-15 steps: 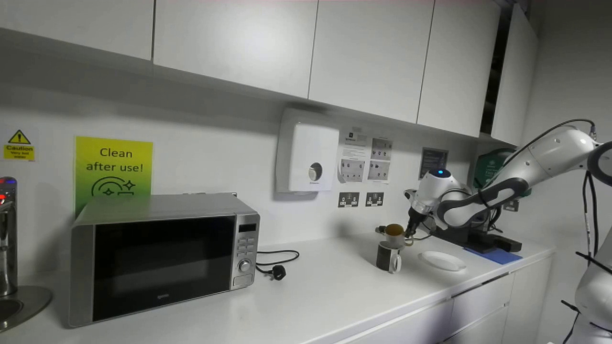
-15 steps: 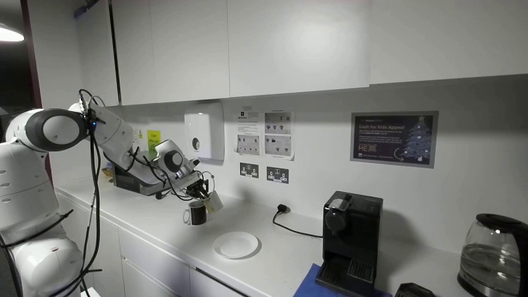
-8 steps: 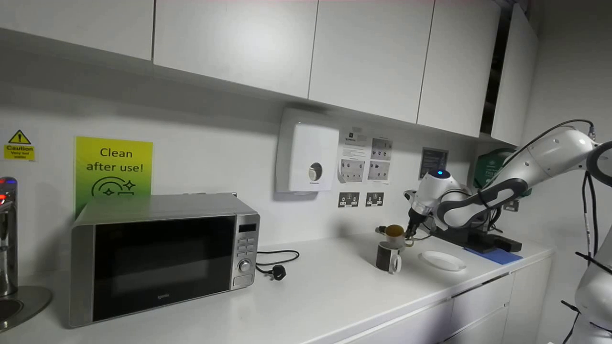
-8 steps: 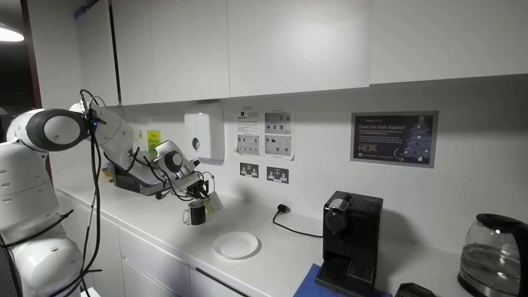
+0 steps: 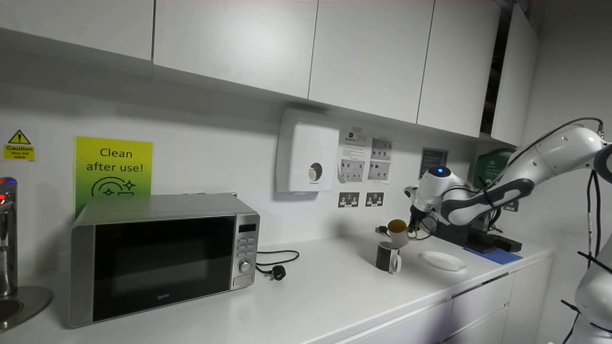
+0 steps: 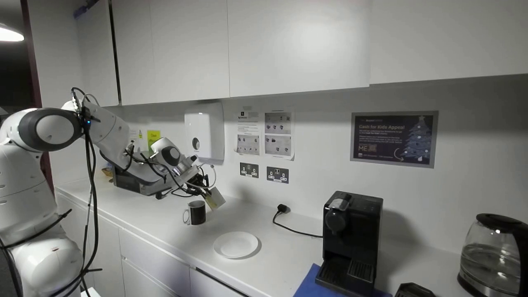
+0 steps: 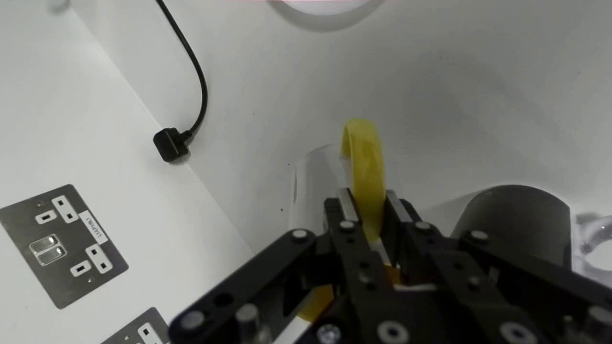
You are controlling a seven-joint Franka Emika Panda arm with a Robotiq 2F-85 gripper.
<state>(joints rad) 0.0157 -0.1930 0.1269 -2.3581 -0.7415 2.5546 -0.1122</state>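
Showing gripper (image 7: 371,207) clamped on mug handle (image 7: 365,155), kettle (image 6: 493,255) in an exterior view only

The arm (image 6: 108,128) is glossy white with dark grey rings (image 6: 28,130) at its joints (image 6: 53,128). Black cables (image 6: 95,218) and ties (image 6: 39,232) line it. A blue light (image 5: 440,170) glows on a dark cap (image 5: 433,171). The black gripper (image 7: 370,205) has round screws (image 7: 300,234) and grey pads (image 7: 348,205).

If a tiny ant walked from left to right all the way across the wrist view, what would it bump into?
From the left: double wall socket → black plug → yellow handle of the white mug, pinched between the fingers → black-and-white mug.
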